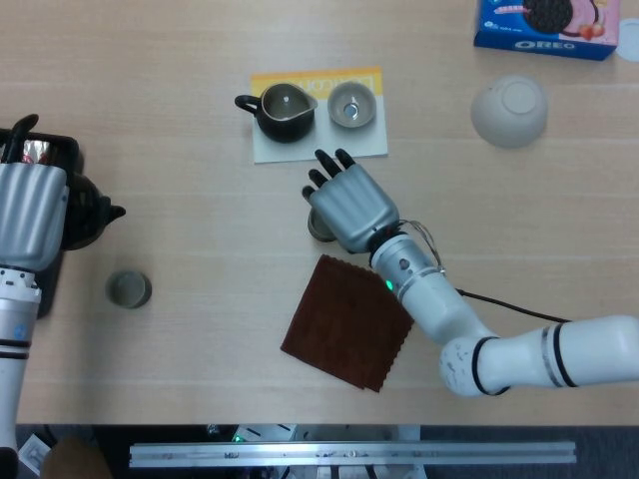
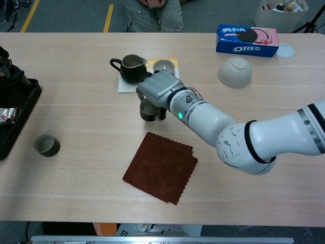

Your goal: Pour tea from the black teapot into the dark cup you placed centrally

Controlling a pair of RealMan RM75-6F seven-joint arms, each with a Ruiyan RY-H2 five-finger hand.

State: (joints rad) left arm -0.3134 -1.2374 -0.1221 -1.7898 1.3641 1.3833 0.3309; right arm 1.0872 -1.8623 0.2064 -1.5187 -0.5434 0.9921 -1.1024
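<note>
My right hand [image 1: 347, 205] [image 2: 160, 89] holds the dark cup [image 1: 319, 229] [image 2: 148, 110] near the table's middle, just in front of the mat [image 1: 319, 142]. The cup is upright, low over or on the wood, its rim peeking out to the left of the fingers. At the far left, my left hand [image 1: 32, 212] lies over the black teapot [image 1: 92, 214] [image 2: 12, 81] and grips it from the side, at the black tray [image 2: 18, 119]. The spout points right; the handle is hidden under the hand.
A black pitcher [image 1: 284, 110] [image 2: 132, 68] and a small grey cup [image 1: 350, 104] stand on the mat. A brown cloth [image 1: 349, 321] [image 2: 160, 166] lies front centre. Another small cup [image 1: 129, 289] [image 2: 46, 145] sits front left. A white bowl [image 1: 509, 110] and an Oreo box [image 1: 547, 25] are at the back right.
</note>
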